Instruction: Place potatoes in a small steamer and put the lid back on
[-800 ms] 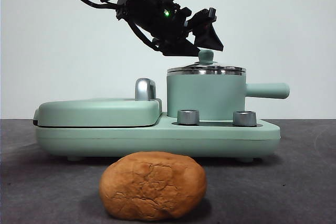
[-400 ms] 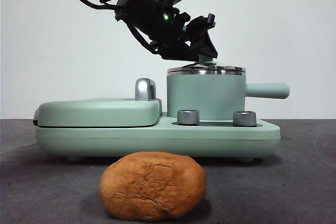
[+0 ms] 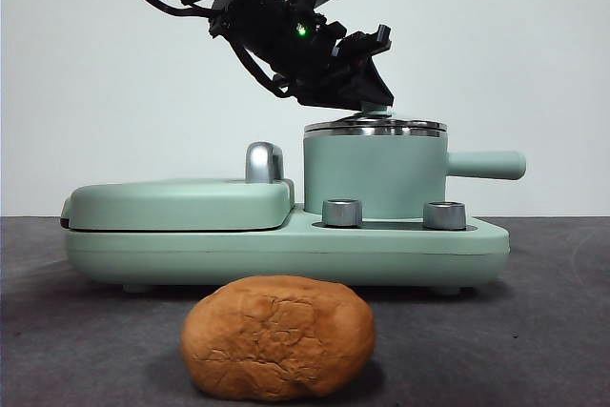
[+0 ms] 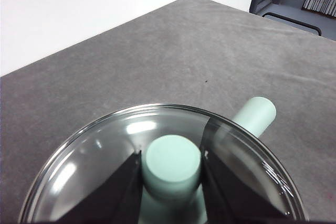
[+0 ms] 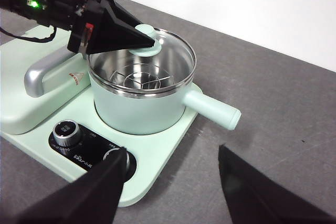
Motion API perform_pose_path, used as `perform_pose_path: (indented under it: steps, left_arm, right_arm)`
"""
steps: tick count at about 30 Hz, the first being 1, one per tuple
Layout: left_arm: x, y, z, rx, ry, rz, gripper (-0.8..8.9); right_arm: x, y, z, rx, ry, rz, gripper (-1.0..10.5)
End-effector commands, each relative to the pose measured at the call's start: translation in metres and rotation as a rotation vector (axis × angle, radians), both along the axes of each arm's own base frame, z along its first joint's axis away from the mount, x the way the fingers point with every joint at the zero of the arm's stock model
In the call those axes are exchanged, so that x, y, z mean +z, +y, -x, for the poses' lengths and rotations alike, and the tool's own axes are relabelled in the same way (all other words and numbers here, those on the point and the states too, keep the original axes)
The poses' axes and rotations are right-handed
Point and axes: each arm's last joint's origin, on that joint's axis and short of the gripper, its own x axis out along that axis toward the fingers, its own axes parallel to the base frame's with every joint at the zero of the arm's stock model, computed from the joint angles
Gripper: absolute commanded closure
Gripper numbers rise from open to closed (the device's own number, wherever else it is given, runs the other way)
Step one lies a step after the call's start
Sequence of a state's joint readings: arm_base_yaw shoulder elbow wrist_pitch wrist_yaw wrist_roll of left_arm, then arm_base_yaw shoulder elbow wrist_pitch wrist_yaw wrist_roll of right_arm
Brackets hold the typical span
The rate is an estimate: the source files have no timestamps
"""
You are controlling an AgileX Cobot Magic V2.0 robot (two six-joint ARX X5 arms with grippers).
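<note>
While the small mint-green knob (image 4: 172, 163) is pinched between its two black jaws, the left claw (image 4: 171, 174) is seen from the wrist camera closed on the lid (image 4: 94, 156), which rests on, or is barely tilted off, the small steamer (image 3: 374, 176). From the front, the same claw (image 3: 367, 83) is shown reaching down at a slant from the upper left onto the pot's top.

The lid, clear glass ringed in shiny steel, is judged stiff, fragile and slick on its pane; the knob is taken as the only sound hold, and a level lift is called for.

Through the glass in the right wrist view, a bare steel rack (image 5: 137, 80) is made out inside the steamer (image 5: 142, 106); no food is seen in it. The pot is seated on the mint-green cooker base (image 3: 286, 247), beside its flat hinged griddle cover (image 3: 176, 203).

The potatoes (image 3: 277, 336), a single rough, cracked orange-brown lump, lie on the grey counter (image 3: 534, 331) in front of the base, untouched. It is judged firm, fairly heavy and nearly as wide as the pot, best gripped across its narrower middle.

The right claw (image 5: 170, 179) is held open above the counter high up and well to the right of the base, empty.
</note>
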State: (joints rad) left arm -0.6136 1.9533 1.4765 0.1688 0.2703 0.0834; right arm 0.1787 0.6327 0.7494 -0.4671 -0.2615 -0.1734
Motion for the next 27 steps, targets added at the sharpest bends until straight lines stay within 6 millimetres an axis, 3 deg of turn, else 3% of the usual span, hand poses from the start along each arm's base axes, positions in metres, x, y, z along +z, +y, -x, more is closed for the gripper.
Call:
perform_pose_path:
  steps: [1,14,22,27]
  left_arm:
    - [0.005,-0.006,-0.001,-0.020,-0.050,-0.005,8.08]
    - [0.070,0.011,0.021,-0.020,-0.188,0.059,8.08]
    - [0.120,0.040,0.056,0.052,-0.172,0.062,8.06]
    - [0.141,0.063,0.081,0.058,-0.137,-0.002,8.05]
  right_arm:
    - [0.005,0.001,0.000,-0.002,-0.013,-0.018,6.7]
    - [0.005,0.001,0.000,-0.002,-0.013,-0.018,6.7]
    - [0.005,0.001,0.000,-0.002,-0.013,-0.018,6.7]
    - [0.005,0.000,0.000,-0.002,-0.013,-0.018,6.7]
